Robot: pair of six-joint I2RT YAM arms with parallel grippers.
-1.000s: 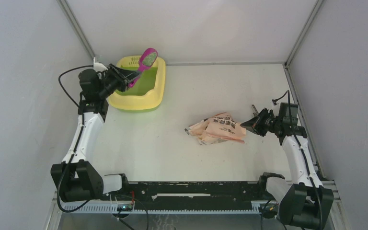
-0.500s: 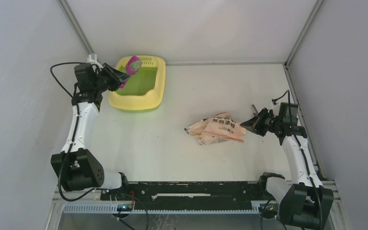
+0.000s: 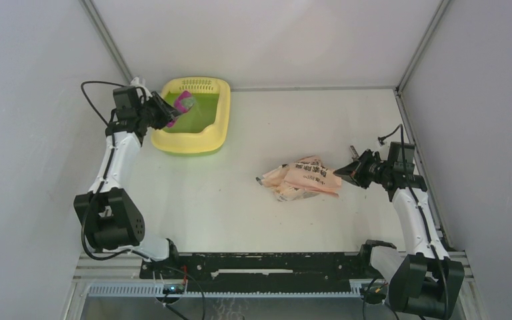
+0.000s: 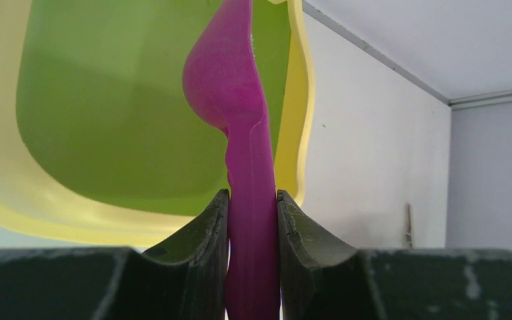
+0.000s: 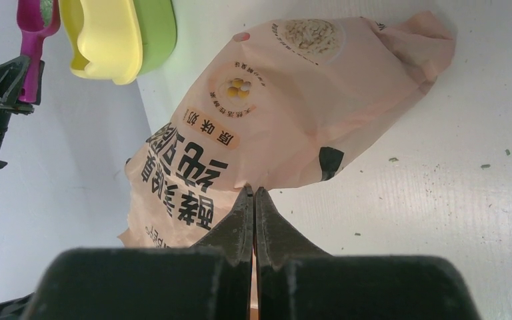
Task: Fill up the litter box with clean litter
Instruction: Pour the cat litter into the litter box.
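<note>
The pale yellow litter box (image 3: 215,127) stands at the far left, its green floor (image 4: 120,100) bare where it shows. My left gripper (image 3: 165,111) is shut on the handle of a magenta scoop (image 3: 185,101) held over the box's left part. A small grey-green patch of clean litter (image 3: 188,104) shows in the scoop. In the left wrist view the scoop (image 4: 230,80) is seen from its back, so the litter is hidden. My right gripper (image 3: 344,175) is shut on the edge of the peach-pink bag (image 3: 303,179), which lies on the table.
The box's slotted grille (image 3: 197,85) is at its far end, near the back wall. A few loose granules (image 5: 393,160) lie on the white table beside the bag (image 5: 287,113). Grey walls close in left, right and behind.
My left gripper has brought the scoop down from high over the box's far end to low over its left part. The right gripper and bag have not moved.
</note>
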